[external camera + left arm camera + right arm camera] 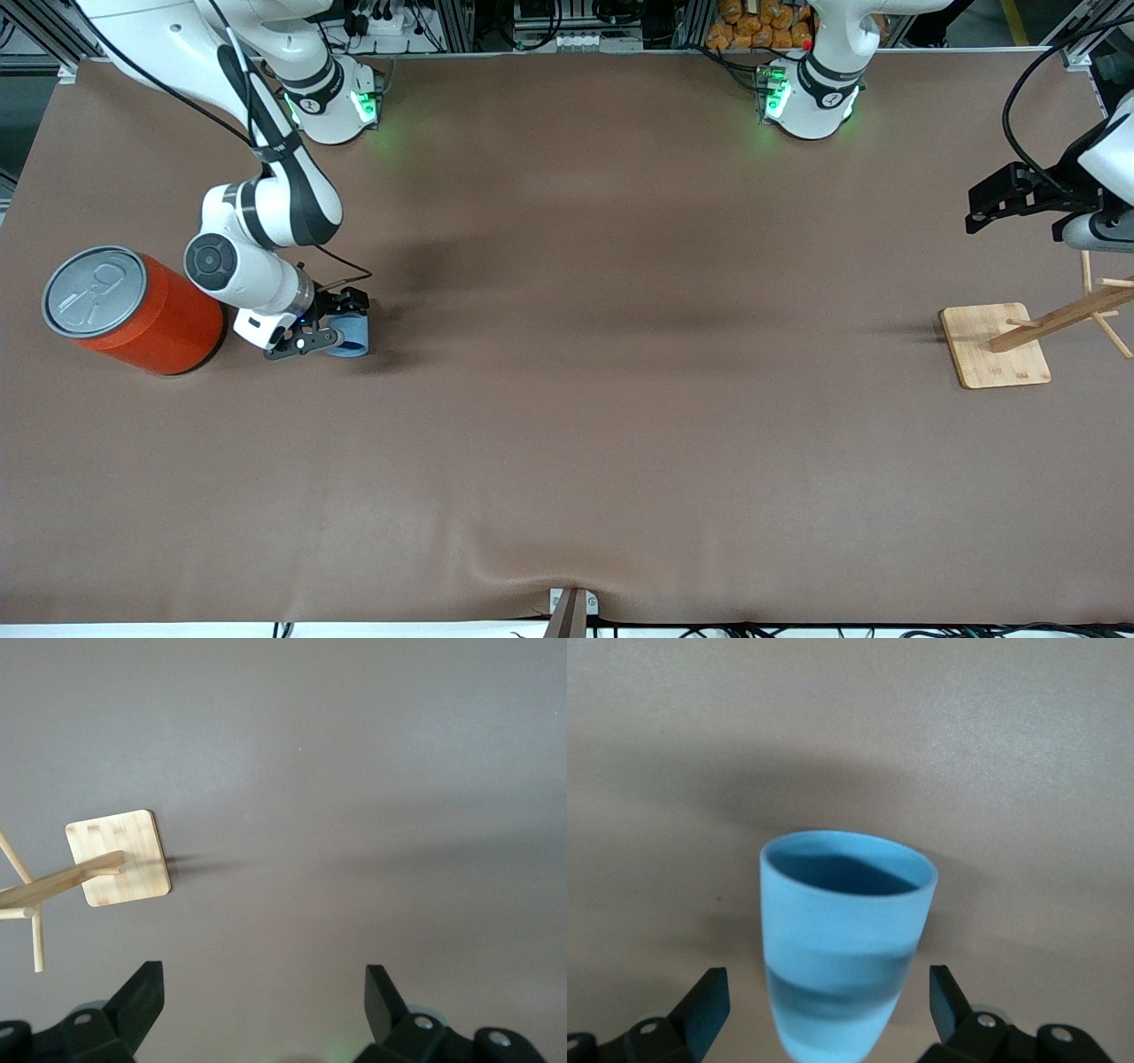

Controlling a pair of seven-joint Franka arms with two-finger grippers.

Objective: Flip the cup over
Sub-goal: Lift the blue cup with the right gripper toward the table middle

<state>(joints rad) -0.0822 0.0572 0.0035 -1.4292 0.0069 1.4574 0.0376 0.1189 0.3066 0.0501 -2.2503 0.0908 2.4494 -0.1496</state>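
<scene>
Right gripper (330, 334) low near tabletop (567, 425) edge at right arm's end, jaws released around cup (347, 337), beside can (133, 310). Risk: uneven closing tips cup. Left gripper (261, 1010) waiting, released.

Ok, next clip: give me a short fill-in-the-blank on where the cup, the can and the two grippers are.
1. The right gripper is open with its fingers on either side of the ____.
2. The cup lies beside the orange ____, toward the right arm's end of the table.
3. The left gripper is open over bare table near the wooden ____.
4. The can has a ____ pull-tab lid.

Missing words: cup; can; stand; grey
</scene>
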